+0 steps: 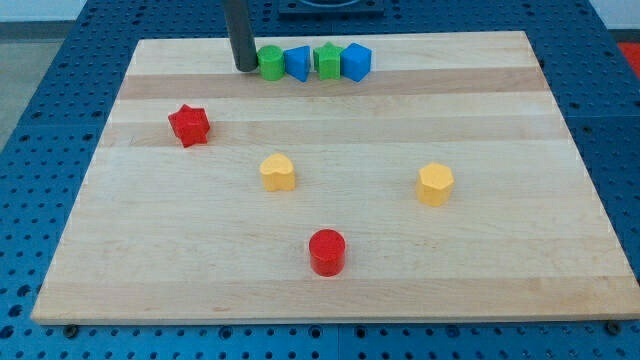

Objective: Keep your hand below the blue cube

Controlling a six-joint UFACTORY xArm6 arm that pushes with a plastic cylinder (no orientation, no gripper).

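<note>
Wooden board (pixel 330 270) is filling the single camera view, sitting on a blue perforated surface (pixel 40 150). My tip (pixel 245 68) is resting on the board near the view's top edge, at the view's left end of a row of four blocks. No claw is fitted on this arm, only a straight dark rod, so nothing is spreading, pressing together or pinching.

Taking my tip as landmark: green cylinder (pixel 271 62) is sitting just beside it to the view's right, touching or nearly so, cannot tell which. Blue triangular block (pixel 298 63) is coming next to the view's right of the tip, past the green cylinder and touching it. So the blue cube is lying to the view's right of the tip at about the same height in the view, with the other three blocks between them; the tip is not sitting toward the view's bottom from the cube. Further right of the tip, a green star-like block (pixel 326 60) and then the blue cube are closing the row, all packed together.

Red star block (pixel 189 125) is lying toward the view's bottom-left from the tip. Yellow heart-like block (pixel 278 172) is lying well below the tip. Red cylinder (pixel 327 251) is lying far below, slightly right. Yellow hexagonal block (pixel 435 184) is lying well apart, bottom-right of the tip.
</note>
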